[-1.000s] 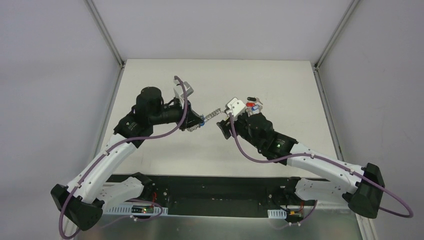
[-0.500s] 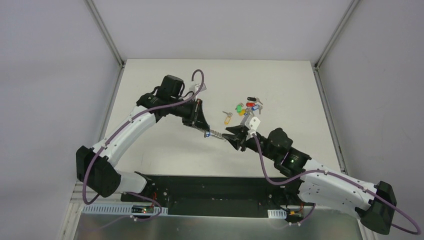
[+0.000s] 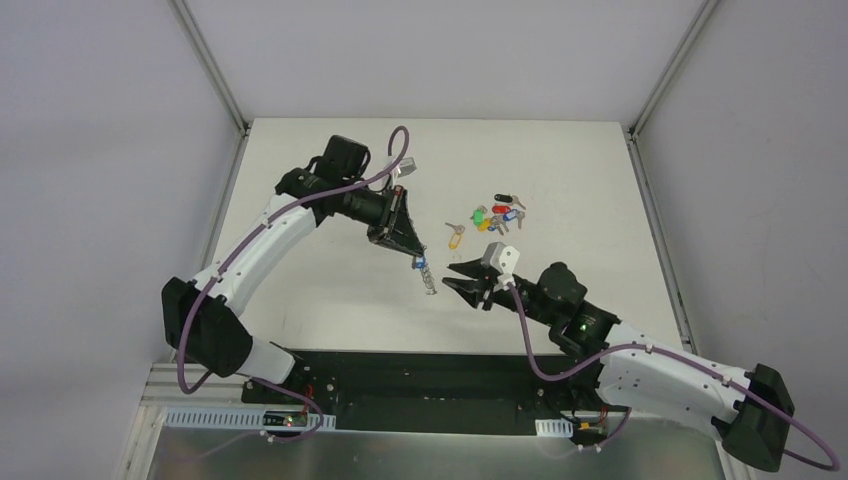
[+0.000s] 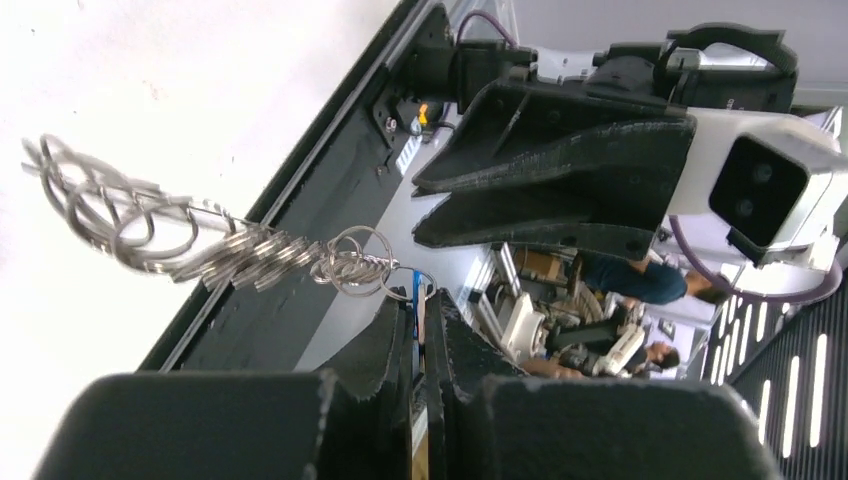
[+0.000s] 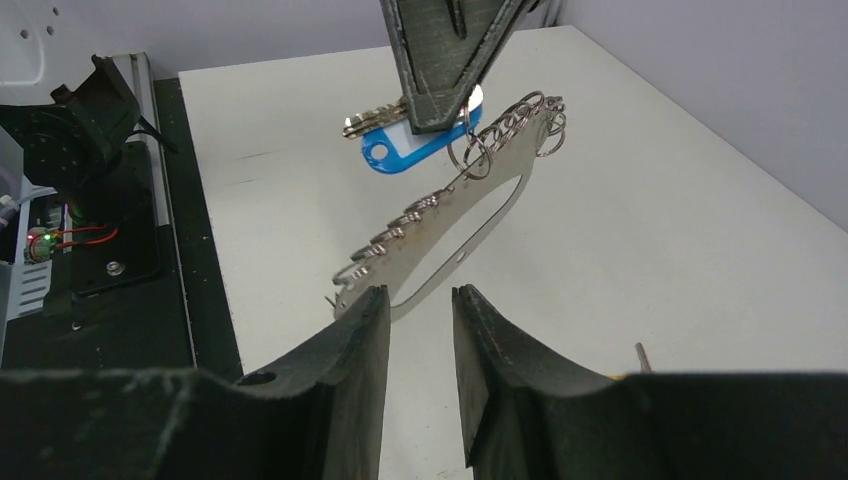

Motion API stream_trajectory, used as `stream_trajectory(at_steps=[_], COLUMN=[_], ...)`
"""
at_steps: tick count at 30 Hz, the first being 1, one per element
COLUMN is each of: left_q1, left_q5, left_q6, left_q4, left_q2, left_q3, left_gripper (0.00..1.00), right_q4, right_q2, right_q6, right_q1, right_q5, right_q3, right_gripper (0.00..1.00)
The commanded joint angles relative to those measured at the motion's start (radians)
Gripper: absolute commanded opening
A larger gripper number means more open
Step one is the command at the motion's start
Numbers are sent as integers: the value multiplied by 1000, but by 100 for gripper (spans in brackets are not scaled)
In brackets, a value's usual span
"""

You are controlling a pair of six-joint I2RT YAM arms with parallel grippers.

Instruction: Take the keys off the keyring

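My left gripper is shut on a blue-tagged key and holds it above the table. The grey keyring hangs from that key and slants down; small split rings line one side. It also shows in the left wrist view, with the blue tag pinched between my left fingers. My right gripper is partly open, and its fingertips sit just short of the keyring's lower end, apart from it. Several keys with coloured tags lie on the table at the back right.
A yellow-tagged key lies apart from the pile, behind the grippers. The black base rail runs along the table's near edge. Grey walls close the table in on the left, back and right.
My right gripper has closed partway near the keyring's end. The keyring now hangs from the left gripper, swung from level to slanting down.
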Motion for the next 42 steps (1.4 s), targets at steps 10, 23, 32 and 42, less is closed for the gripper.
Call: stream_trajectory(at_steps=[10, 23, 32, 42], left_q1=[-203, -360, -402, -432], left_q5=[-767, -1068, -1067, -1073], left_q6=[512, 735, 903, 1058], left_q4=[-605, -566, -325, -142], left_q2=[137, 89, -111, -238], left_q3=[456, 543, 315, 147], left_gripper=[0, 0, 0, 0], right_q4=[76, 398, 329, 199], right_q2=[51, 157, 136, 144], right_q6=[-16, 14, -25, 4], right_q1=[-90, -102, -102, -102], right_q5=[-6, -173, -193, -273], right_q3=[87, 35, 97, 190], right_gripper=[35, 35, 35, 34])
